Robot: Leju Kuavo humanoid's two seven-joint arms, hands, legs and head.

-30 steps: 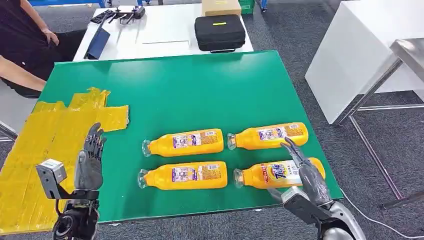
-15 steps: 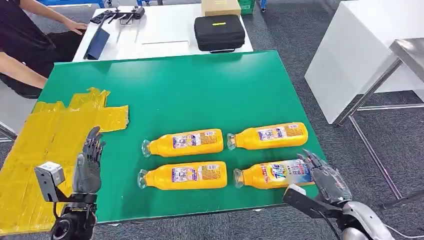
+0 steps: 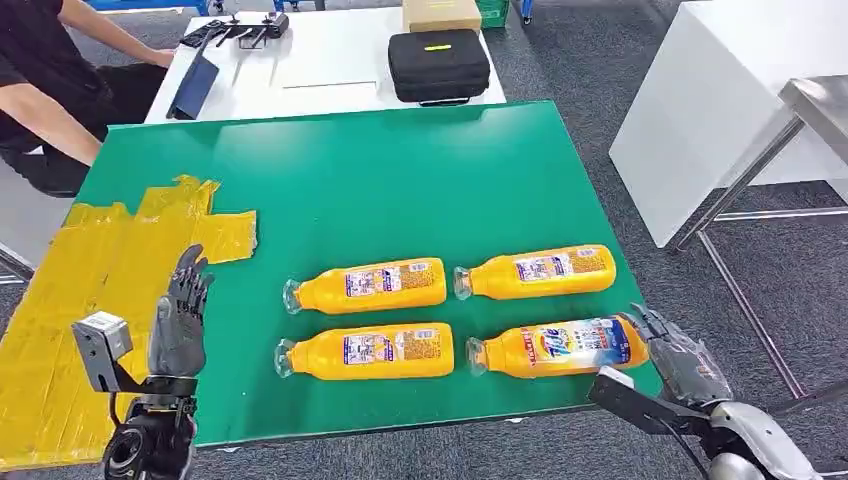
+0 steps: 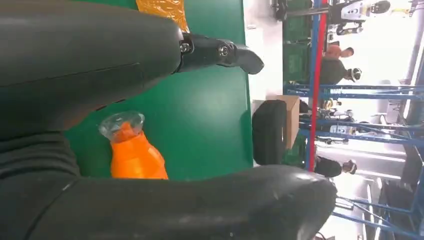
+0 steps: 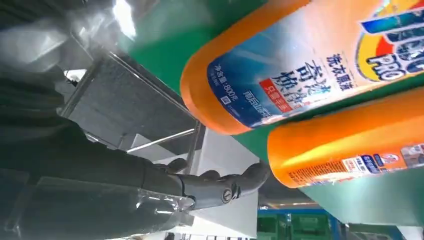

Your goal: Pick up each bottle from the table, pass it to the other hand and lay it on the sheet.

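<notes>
Grey carpet floor [image 3: 580, 70], white table [image 3: 330, 70] behind with a black case [image 3: 438, 62] on it, another white table [image 3: 720, 90] off right, blue racks [image 4: 350, 90] further back

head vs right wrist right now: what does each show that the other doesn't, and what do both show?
Head view alone: all four bottles lying on the green table, the yellow sheet, the left hand upright and holding nothing, a black case on the white table behind.

Right wrist view alone: the near-right bottle's base and label print close up.

Both: the near-right bottle, the far-right bottle, and the right hand by the near-right bottle's base, not gripping it.
</notes>
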